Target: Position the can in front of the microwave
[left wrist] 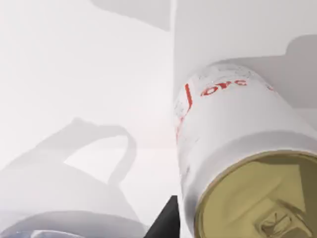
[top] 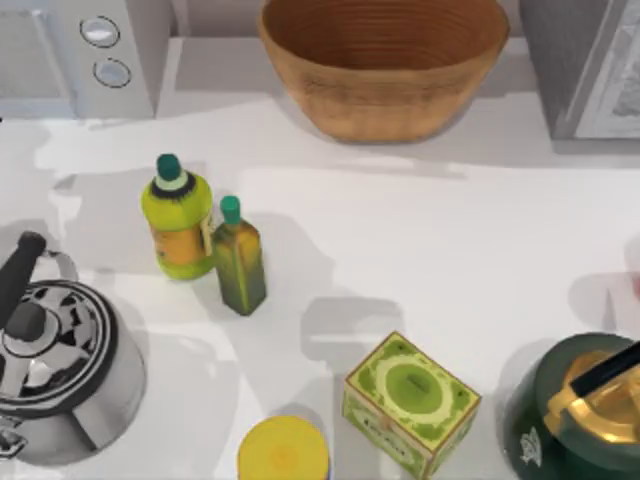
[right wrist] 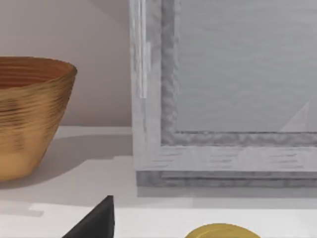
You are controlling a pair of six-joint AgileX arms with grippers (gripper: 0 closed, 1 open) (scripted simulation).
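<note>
left wrist view: can right up close | light, rigid, slick metal, dents if squeezed | grip mid-label | left tool's state: cannot tell | microwave far left.

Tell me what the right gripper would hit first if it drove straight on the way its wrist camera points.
Probably the yellow-topped object, which stands close ahead, before the grey appliance; the woven basket sits off to one side. Depth is uncertain.
</note>
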